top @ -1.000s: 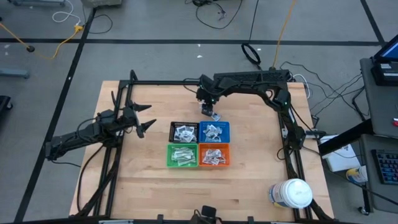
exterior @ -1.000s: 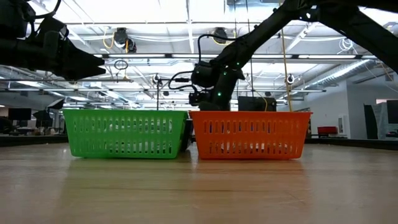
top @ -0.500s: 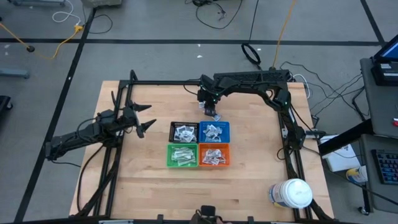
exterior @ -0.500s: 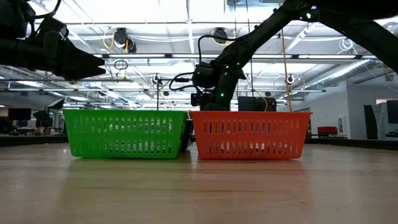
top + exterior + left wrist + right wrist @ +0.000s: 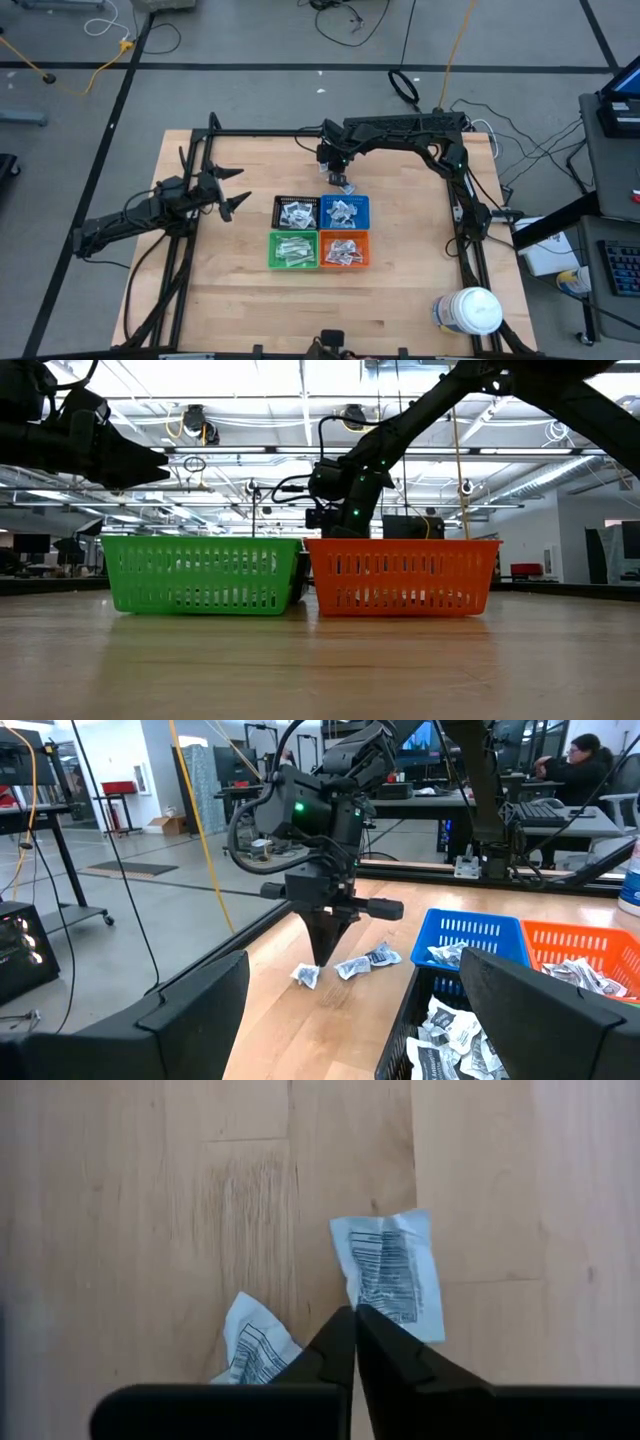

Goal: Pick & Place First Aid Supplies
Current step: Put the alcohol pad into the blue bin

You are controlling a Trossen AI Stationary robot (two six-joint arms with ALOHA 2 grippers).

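First aid supplies fill all four bins at the middle of the worktop (image 5: 240, 300), and a few packets lie loose on the wood just beyond the blue bin, under the right gripper.

Nearest the front edge sit the green bin (image 5: 294, 249) and the orange bin (image 5: 344, 250), each with a heap of white packets. Behind them the black bin (image 5: 295, 211) and the blue bin (image 5: 345, 210) hold the same sort of crumpled wrappers — none looks full to the rim.

Farther back, the right gripper (image 5: 324, 958) points straight down with its fingers pressed together, tips just above the wood between two loose packets (image 5: 388, 1270). It has just gripped one by the corner. My worry: closed like this it could only nudge a packet aside, and these flat wrappers may slide or fold rather than lift. Two lying close together could also come up at once.

The left gripper (image 5: 232, 189) hangs spread open, well off to the side.
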